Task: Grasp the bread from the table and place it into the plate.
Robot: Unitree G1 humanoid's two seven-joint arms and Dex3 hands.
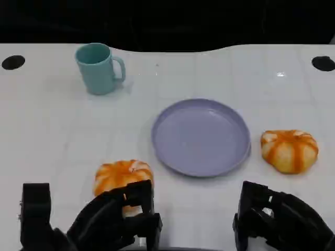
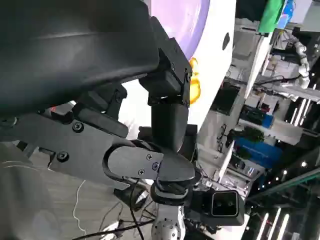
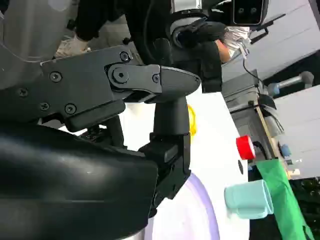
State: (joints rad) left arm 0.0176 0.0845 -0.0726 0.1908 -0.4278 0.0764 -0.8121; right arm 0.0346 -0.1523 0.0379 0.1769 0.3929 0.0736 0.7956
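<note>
Bread (image 1: pixel 121 176) lies just beyond left robot hand (image 1: pixel 112 219), beside plate (image 1: pixel 201 137).

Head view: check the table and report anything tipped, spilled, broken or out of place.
Nothing stands out. The teal mug stands upright, the purple plate lies flat and bare, and the two bread rolls sit whole on the table, one on each side of the plate. No spill shows.
</note>
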